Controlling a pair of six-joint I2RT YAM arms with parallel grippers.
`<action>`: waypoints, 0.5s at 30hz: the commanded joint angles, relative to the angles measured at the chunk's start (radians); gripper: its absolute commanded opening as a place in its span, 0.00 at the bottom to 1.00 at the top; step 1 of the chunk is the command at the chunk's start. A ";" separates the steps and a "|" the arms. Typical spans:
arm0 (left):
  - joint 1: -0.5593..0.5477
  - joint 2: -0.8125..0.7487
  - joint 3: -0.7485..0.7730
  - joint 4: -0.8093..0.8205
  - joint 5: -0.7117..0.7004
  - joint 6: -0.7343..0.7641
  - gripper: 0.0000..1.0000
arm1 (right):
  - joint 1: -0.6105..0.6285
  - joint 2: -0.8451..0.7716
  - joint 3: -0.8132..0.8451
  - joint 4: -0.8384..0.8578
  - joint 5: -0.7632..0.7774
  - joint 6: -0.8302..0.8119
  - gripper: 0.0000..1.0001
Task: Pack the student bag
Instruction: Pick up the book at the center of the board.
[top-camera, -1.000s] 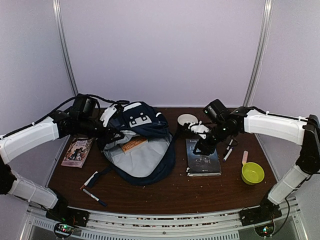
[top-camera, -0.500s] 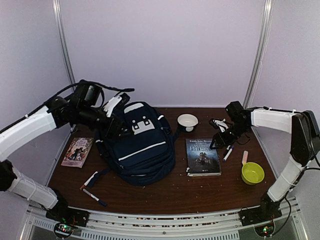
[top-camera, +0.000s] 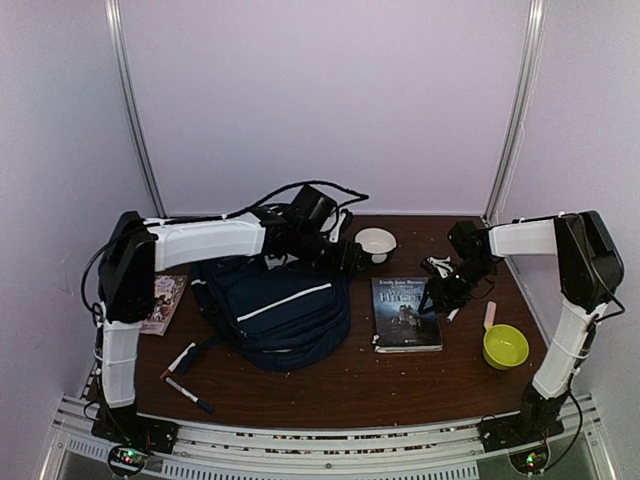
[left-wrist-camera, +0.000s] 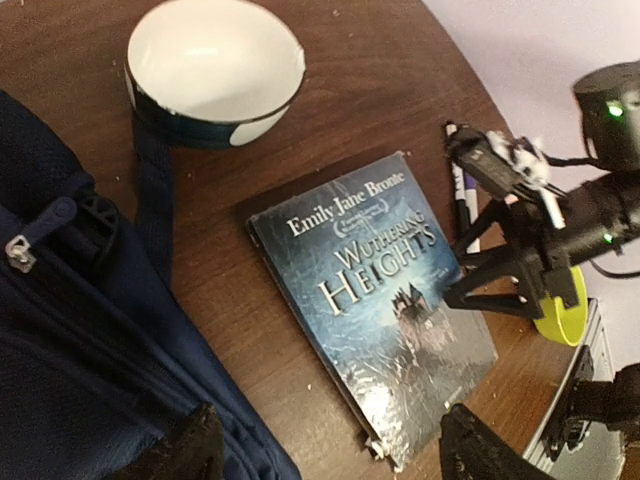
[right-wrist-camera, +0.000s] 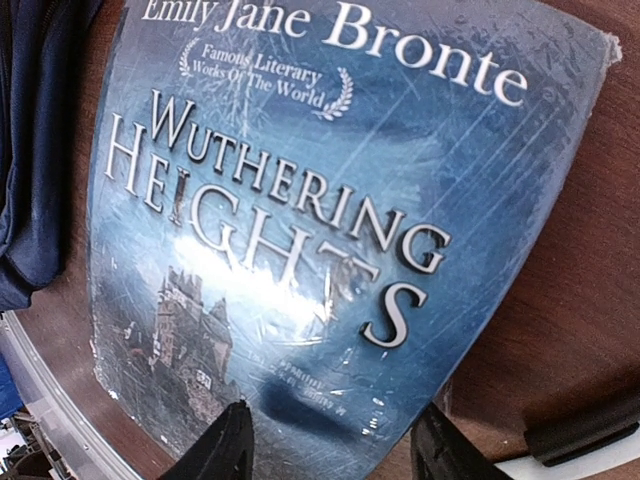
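Observation:
The student bag (top-camera: 280, 315), navy with a white diagonal stripe, lies flat and closed at centre left; its fabric and a zip pull (left-wrist-camera: 18, 250) fill the left of the left wrist view. My left gripper (top-camera: 352, 258) hangs open and empty past the bag's far right corner, beside a white bowl (top-camera: 376, 243). In its own view, the left gripper (left-wrist-camera: 330, 455) straddles the near corner of a blue "Wuthering Heights" book (left-wrist-camera: 375, 290). My right gripper (top-camera: 433, 296) is open just above that book's (top-camera: 405, 312) right edge. The right gripper (right-wrist-camera: 335, 450) holds nothing over the cover (right-wrist-camera: 330, 200).
A lime-green bowl (top-camera: 505, 345) and a pink stick (top-camera: 489, 315) sit at the right. A marker (top-camera: 455, 308) lies right of the blue book. A second book (top-camera: 165, 300) lies left of the bag, with two markers (top-camera: 188, 393) near the front edge.
My left gripper let go of the bag's flap and opened; the bag dropped shut. The left arm swung right toward the white bowl. The right gripper drew back to the blue book.

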 joint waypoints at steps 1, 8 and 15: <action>-0.012 0.130 0.130 0.066 0.016 -0.161 0.76 | -0.006 0.008 0.007 -0.015 -0.017 0.021 0.54; -0.027 0.278 0.244 0.048 0.097 -0.268 0.74 | -0.007 0.035 0.016 -0.018 -0.048 0.028 0.54; -0.034 0.333 0.268 -0.023 0.089 -0.324 0.75 | -0.007 0.052 0.011 -0.008 -0.068 0.040 0.53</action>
